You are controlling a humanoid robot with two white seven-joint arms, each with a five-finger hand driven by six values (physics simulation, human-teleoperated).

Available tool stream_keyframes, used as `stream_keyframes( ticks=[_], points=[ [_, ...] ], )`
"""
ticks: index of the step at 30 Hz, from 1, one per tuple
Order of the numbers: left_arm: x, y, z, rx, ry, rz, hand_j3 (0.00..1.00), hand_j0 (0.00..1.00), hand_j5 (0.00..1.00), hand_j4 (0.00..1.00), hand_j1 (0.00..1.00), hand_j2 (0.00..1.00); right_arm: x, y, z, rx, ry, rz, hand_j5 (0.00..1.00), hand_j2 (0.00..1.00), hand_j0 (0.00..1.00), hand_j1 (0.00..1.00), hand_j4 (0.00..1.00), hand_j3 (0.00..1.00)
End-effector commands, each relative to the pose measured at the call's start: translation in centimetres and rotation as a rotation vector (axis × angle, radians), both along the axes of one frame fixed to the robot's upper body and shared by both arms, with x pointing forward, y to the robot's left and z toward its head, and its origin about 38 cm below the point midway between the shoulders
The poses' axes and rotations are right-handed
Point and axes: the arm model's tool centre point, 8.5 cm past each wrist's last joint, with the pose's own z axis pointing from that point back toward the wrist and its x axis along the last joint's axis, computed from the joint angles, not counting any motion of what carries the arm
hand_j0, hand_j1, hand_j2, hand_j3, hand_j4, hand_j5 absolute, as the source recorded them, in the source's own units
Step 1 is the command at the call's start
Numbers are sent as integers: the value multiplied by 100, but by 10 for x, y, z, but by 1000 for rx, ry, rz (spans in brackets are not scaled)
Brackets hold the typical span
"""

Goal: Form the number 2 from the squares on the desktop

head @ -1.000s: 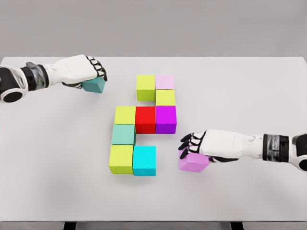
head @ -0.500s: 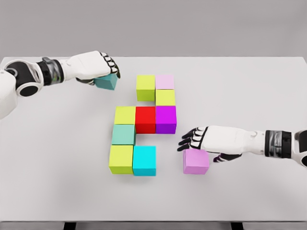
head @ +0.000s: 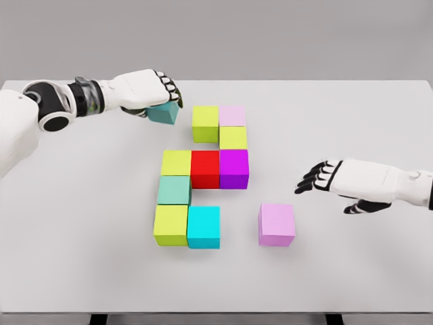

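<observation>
Coloured cubes form a block pattern on the white table (head: 81, 257): a lime cube (head: 205, 123) and pale pink cube (head: 233, 115) on top, a lime cube (head: 233, 138) below, then a yellow-green (head: 176, 162), red (head: 205, 168) and purple cube (head: 234, 168), a sea-green cube (head: 174, 190), and a lime (head: 170, 225) and cyan cube (head: 203, 227) at the bottom. My left hand (head: 154, 90) is shut on a teal cube (head: 164, 113), just left of the top lime cube. A violet cube (head: 277, 224) lies alone, right of the cyan one. My right hand (head: 326, 177) is open, up and right of it.
The table's front edge runs along the bottom of the head view, with dark legs showing beneath it. A plain grey wall stands behind the table.
My left hand carried the teal cube rightward toward the top lime cube. My right hand let go of the violet cube and drew back to the right.
</observation>
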Motion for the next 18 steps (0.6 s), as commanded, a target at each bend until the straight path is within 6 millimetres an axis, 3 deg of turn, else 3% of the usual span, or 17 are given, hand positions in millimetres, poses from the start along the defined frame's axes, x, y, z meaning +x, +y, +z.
stream_keyframes(
  ticks=[1, 10, 18],
  points=[
    [1, 0, -1, -6, 6, 8, 72, 72, 72, 72, 72, 72, 0, -7, 4, -21, -2, -10, 79, 79, 79, 79, 79, 79],
    [3, -13, -1, -21, 9, -6, 72, 72, 72, 72, 72, 72, -6, -14, -13, -132, -3, -13, 73, 73, 73, 73, 73, 73],
    [0, -18, -5, -18, 19, -24, 74, 74, 74, 74, 74, 74, -17, -7, -33, -105, 51, -6, 72, 72, 72, 72, 72, 72]
  ],
)
